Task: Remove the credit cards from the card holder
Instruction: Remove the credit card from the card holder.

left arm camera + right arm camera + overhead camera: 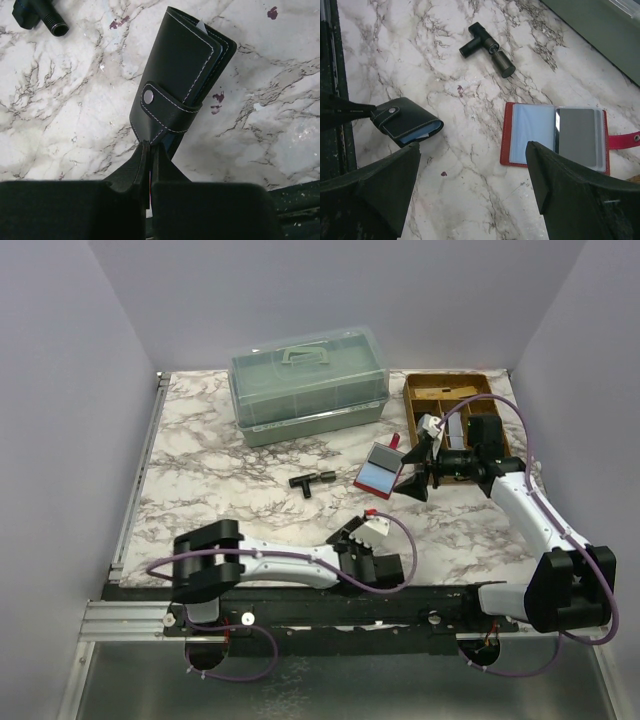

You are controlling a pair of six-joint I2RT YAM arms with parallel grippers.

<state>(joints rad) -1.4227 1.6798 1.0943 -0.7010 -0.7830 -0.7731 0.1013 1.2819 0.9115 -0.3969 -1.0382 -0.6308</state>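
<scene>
Looks like a robotics lab test cell, not a home or a shop. Closed in on 3 sides by plain pale lilac wall panels (60, 380), with a white marble-patterned tabletop (200, 470) as the only work surface. Fitted at the near edge with a black mounting bar (330, 605) and a slotted aluminium rail (120, 620). Carries 2 white-and-black robot arms, the left arm (290, 562) and the right arm (530, 505), each trailing a purple cable (413, 555). Set out with unrelated props: a translucent green plastic storage box (310, 385), a brown wooden compartment tray (450, 392), a black T-shaped pipe fitting (310, 481), a red card holder (380, 470) lying open.
</scene>
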